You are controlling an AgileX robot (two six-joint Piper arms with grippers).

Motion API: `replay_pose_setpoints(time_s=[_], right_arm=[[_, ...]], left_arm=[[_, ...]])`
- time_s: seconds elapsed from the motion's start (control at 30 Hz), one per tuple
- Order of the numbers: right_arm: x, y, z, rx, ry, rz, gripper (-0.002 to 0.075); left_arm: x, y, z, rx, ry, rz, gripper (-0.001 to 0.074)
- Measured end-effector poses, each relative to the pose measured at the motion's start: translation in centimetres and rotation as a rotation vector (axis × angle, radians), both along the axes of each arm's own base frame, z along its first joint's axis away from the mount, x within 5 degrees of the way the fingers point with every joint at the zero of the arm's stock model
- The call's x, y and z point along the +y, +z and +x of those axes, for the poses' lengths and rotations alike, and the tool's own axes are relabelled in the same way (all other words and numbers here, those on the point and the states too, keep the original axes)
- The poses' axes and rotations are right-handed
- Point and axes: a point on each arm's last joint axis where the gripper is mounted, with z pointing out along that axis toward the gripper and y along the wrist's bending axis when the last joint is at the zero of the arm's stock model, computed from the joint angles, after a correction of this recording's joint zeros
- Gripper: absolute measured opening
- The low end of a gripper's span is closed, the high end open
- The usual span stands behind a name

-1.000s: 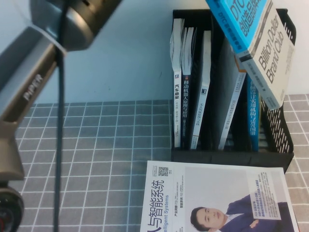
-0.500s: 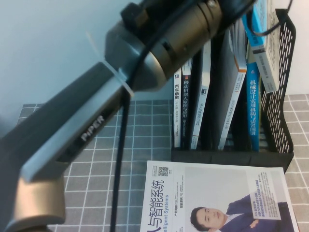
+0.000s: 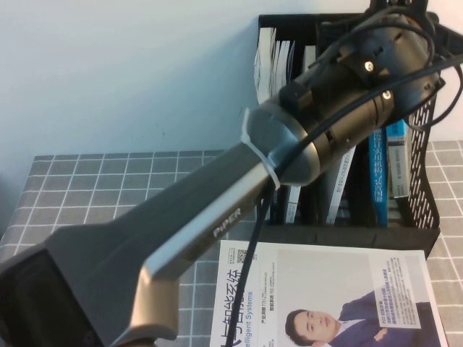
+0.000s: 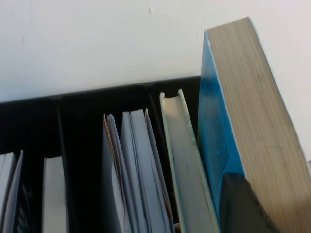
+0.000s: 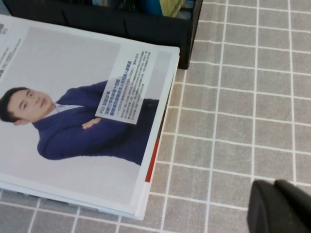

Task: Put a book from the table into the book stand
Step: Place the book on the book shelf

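Left arm reaching from the 7 o'clock corner of the high view up to the 1 o'clock corner, its wrist over the book stand, which stands at the far right of the counter. The left tool is hidden behind the wrist in the high view; in the left wrist view one dark finger lies flat against the blue cover of the book. The tool is closed partway on the book, holding it on edge above the stand, page block outward.

Position of the book: directly over the slots at the stand's right end, beside an upright pale book and a group of loose-leaved volumes. It is not yet down in a slot.

Hazards, as judged: the lower edge could land on the top of the pale book or on a divider rather than in the gap, because the free space looks narrow. A tilted descent might jam the book against the mesh wall. Early release could let it topple outward.

Right tool: low over the counter at 5 o'clock of the stand, near the large white book lying flat; it is closed.
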Motion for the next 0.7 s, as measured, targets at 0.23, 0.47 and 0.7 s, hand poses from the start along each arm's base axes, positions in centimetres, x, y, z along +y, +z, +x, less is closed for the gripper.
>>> replay_pose_setpoints(time_s=[0.23,0.47,0.7], right_arm=[[0.1,0.0,0.0,0.001,0.016,0.003,-0.0003],[0.4,0.0,-0.1,0.004,0.047,0.022,-0.0003],[0.7,0.0,-0.2,0.008,0.067,0.04,-0.0003]], left_arm=[[-0.6,-1.1,0.4,-0.005,-0.002,0.024,0.0183],[-1.7,-2.9,0.8,0.053,-0.04,-0.008,0.0233],[-2.1,-3.4,0.7,0.101,-0.065,-0.052,0.0343]])
